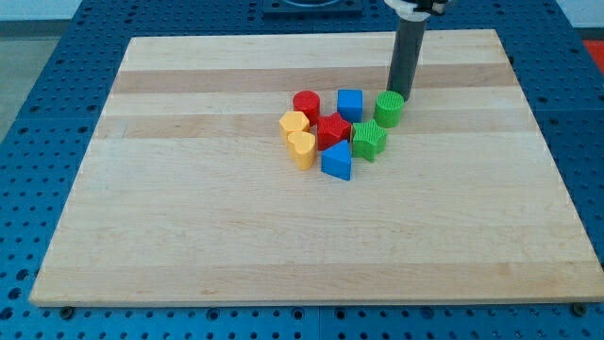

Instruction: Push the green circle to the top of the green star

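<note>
- The green circle [389, 109] is a short, ribbed cylinder with a flat top, standing upright on the board toward the view's upper right of the cluster of blocks
- My tip [399, 95] sits just behind it, at its upper right edge, touching or nearly so; the rod [409, 57] is a smooth, dark, straight shaft rising to a white fitting at the view's top
- There is no claw on this arm, so nothing spreads or pinches; only the plain rod end meets the blocks
- The green star [369, 141] lies just below and to the left of the green circle, with ridged sides and blunt points; the two greens are close, touching or almost so
- The blue cube [350, 104] stands to the left of the green circle, near it, with sharp, matte faces
- The red star [332, 130] fills the middle of the cluster, beside the green star's left
- The red cylinder [306, 104] is at the cluster's upper left, round and smooth on top
- Two yellow blocks sit at the left edge: the upper yellow block [293, 123] looks many-sided, the lower yellow block [302, 149] looks heart-like, though I cannot be sure
- The blue triangle [337, 162] rests at the cluster's bottom, wedge-shaped
- The wooden board [189, 217] is pale, with lengthwise grain strips, lying on a blue perforated table [38, 85]
</note>
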